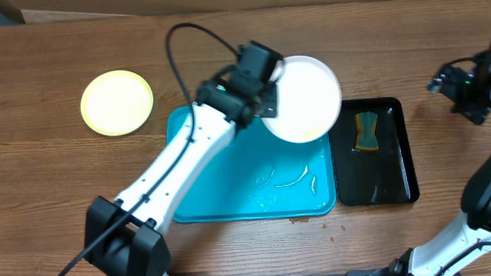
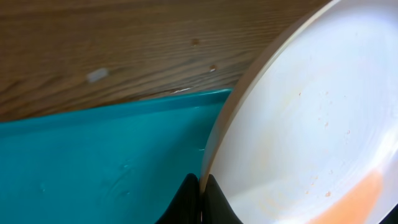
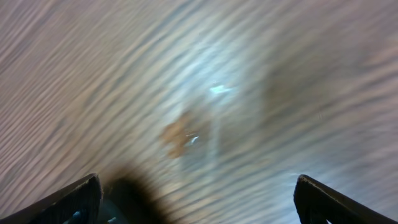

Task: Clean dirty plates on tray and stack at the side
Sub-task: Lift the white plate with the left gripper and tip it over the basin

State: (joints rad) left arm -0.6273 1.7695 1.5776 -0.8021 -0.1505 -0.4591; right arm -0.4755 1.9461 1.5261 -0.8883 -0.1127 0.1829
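Observation:
My left gripper (image 1: 270, 90) is shut on the rim of a white plate (image 1: 308, 99), holding it tilted above the far right corner of the turquoise tray (image 1: 231, 200). In the left wrist view the black fingertips (image 2: 189, 199) pinch the plate (image 2: 311, 118) at its edge, with the tray (image 2: 93, 168) below; the plate carries faint specks and an orange smear low on its face. A pale yellow-green plate (image 1: 117, 102) lies flat on the table left of the tray. My right gripper (image 1: 450, 85) hovers at the far right, open and empty (image 3: 199, 208) over blurred wood.
A narrow black tray (image 1: 398, 161) stands right of the turquoise one, with a yellow-green sponge (image 1: 366, 131) in its far end. Wet streaks (image 1: 288, 179) mark the turquoise tray's floor. A black cable (image 1: 177, 42) loops over the table behind the left arm.

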